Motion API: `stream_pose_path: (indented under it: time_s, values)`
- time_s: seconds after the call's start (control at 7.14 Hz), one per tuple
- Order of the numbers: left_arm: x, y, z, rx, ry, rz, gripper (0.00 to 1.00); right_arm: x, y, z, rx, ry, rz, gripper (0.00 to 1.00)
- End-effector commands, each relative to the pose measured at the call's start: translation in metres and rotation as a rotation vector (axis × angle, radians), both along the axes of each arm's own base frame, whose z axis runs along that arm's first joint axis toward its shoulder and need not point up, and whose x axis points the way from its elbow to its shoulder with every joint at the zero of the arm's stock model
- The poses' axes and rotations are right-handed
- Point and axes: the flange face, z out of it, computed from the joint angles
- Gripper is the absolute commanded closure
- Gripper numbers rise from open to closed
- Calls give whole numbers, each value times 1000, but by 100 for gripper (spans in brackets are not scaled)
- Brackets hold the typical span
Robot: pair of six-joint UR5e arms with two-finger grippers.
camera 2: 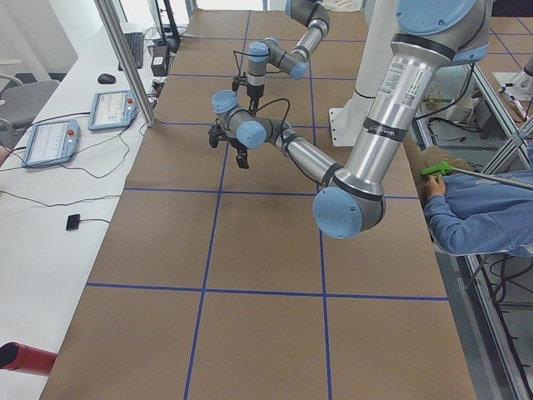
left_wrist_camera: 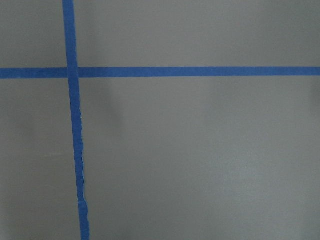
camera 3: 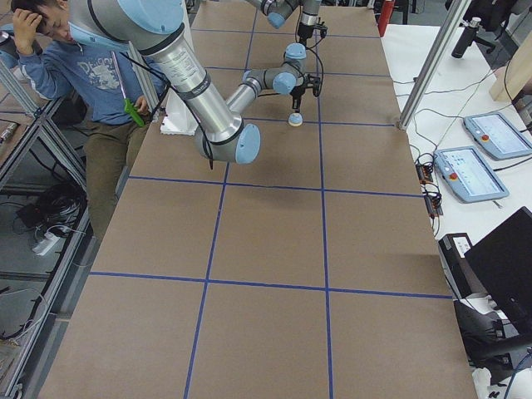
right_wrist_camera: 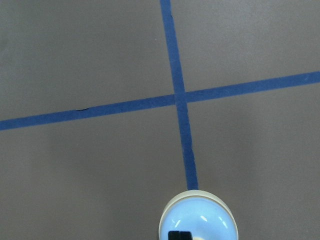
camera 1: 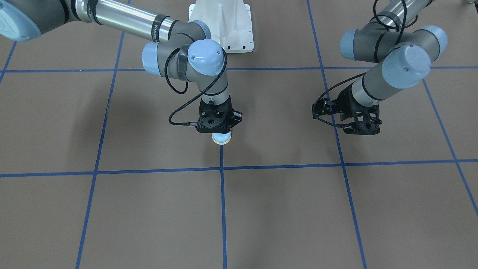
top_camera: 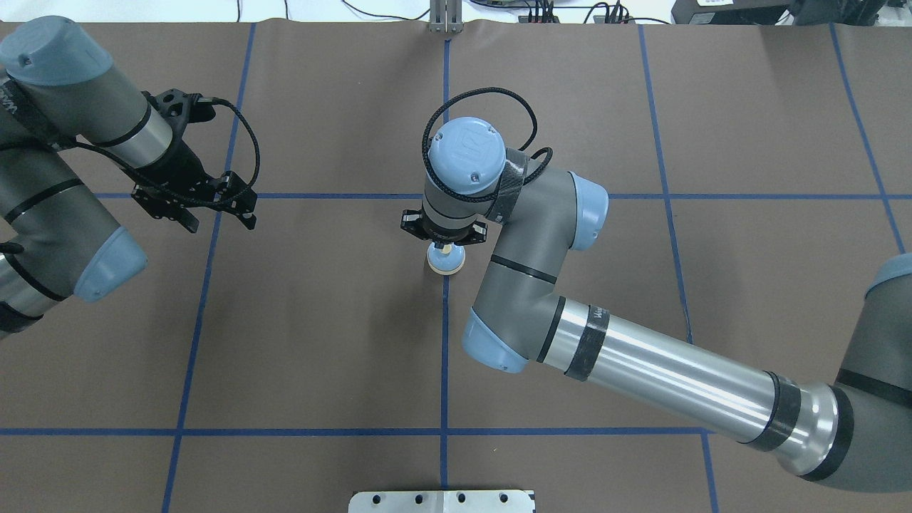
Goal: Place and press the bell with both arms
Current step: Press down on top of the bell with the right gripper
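Out on the left, the left arm (top_camera: 64, 185) reaches in over the brown surface (top_camera: 320, 320), and its tool (top_camera: 217, 208) hangs above a crossing of the blue tape lines (top_camera: 444, 342), well apart from the action. Its own wrist camera shows only tape and bare brown, no fingers at all, but that tool is spread wide open. Move to the middle and here is the bell (top_camera: 446, 259), upright on the surface, sitting right on a tape line just short of a crossing, light-blue dome and cream base peeking out. Directly over it is the right tool (top_camera: 444, 240), pointing straight down, with a dark tip at the very top of the dome in the right wrist view. That tool is closed, not clamped on the button. On the right, the right arm (top_camera: 662, 370) sweeps in low, elbow bent beside the bell.
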Motion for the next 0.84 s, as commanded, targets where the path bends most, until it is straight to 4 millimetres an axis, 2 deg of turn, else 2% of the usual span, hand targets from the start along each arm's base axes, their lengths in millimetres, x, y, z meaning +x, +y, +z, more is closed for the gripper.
stream_pose_path:
  time_s: [0.0, 0.14, 0.42, 0.56, 0.7]
  values:
    - [1, 1, 0, -1, -1, 0, 1, -1, 1, 7, -7, 8, -4, 100]
    - [2, 1, 0, -2, -2, 1, 1, -4, 6, 20, -15, 21, -11, 100]
    - [3, 0, -3, 0, 1, 0, 1, 2, 8, 3, -16, 5, -16, 100]
    - [3, 1, -2, -1, -1, -1, 1, 17, 2, -8, -12, -14, -5, 100]
    - [3, 1, -2, -1, 0, 0, 1, 45, -4, -21, -41, -15, -6, 100]
